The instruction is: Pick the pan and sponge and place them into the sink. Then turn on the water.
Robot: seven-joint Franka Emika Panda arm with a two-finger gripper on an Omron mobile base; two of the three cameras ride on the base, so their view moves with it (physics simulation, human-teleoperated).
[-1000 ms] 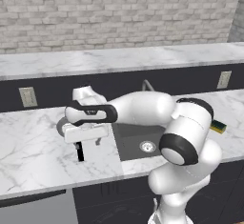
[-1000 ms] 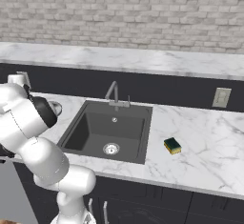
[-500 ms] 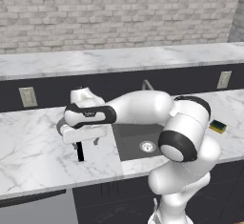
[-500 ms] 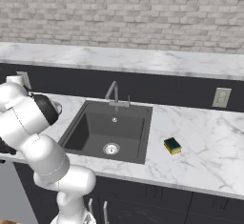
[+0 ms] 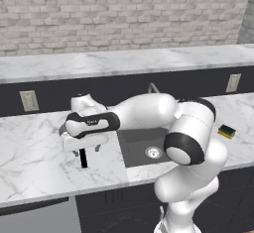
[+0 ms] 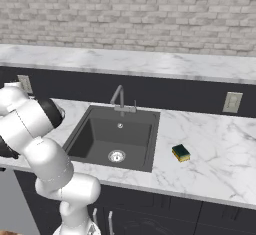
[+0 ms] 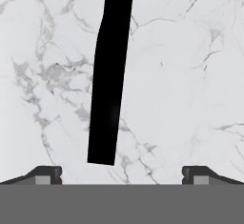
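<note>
We are positioning the gripper [image 7: 122, 173] above the pan's black handle [image 7: 110, 75], with its jaws standing wide apart and holding nothing. The pan [image 5: 63, 128] is lying on the marble counter [image 5: 30, 157] to the left of the sink [image 6: 112, 139], mostly hidden under the hand; its handle is pointing toward the counter's front edge. The sponge [image 6: 181, 153] is resting on the counter just right of the sink. For a sound grasp, we are advising a straight descent with the handle centred between the fingertips, gripping closer to the pan body than the free end, so the pan does not swing when lifted.
</note>
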